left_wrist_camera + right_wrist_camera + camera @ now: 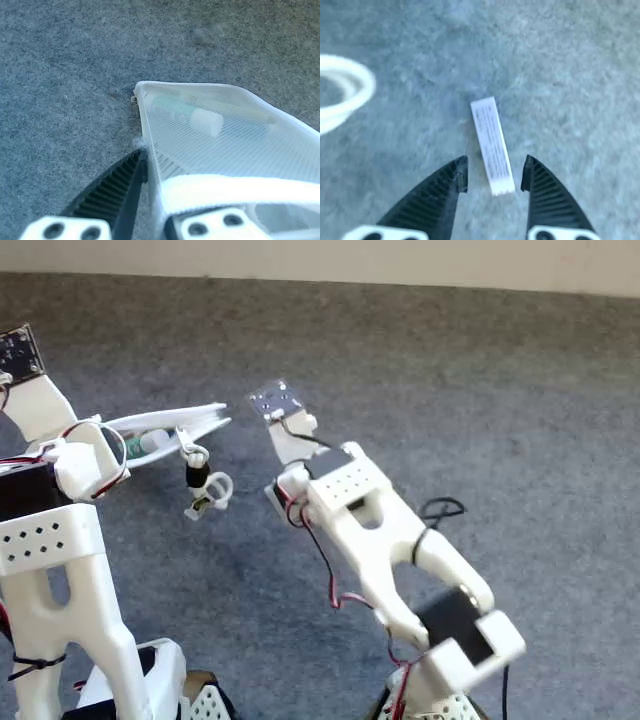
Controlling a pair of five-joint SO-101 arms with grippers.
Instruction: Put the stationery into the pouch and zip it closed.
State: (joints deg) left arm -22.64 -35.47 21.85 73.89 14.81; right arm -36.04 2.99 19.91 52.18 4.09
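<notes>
Gripping one mesh pouch (225,145) in left tool (150,167), right tool (495,162) part open, one white strip (490,140) between its fingers

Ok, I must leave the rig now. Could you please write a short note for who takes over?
Left tool: shut on the pouch edge.
Right tool: open, above a white strip on the carpet; the strip lies between its jaws, not gripped.
Done: a white cylinder and a green item are inside the pouch.
Left: put the strip in, then zip closed. Zip state cannot be told.
</notes>
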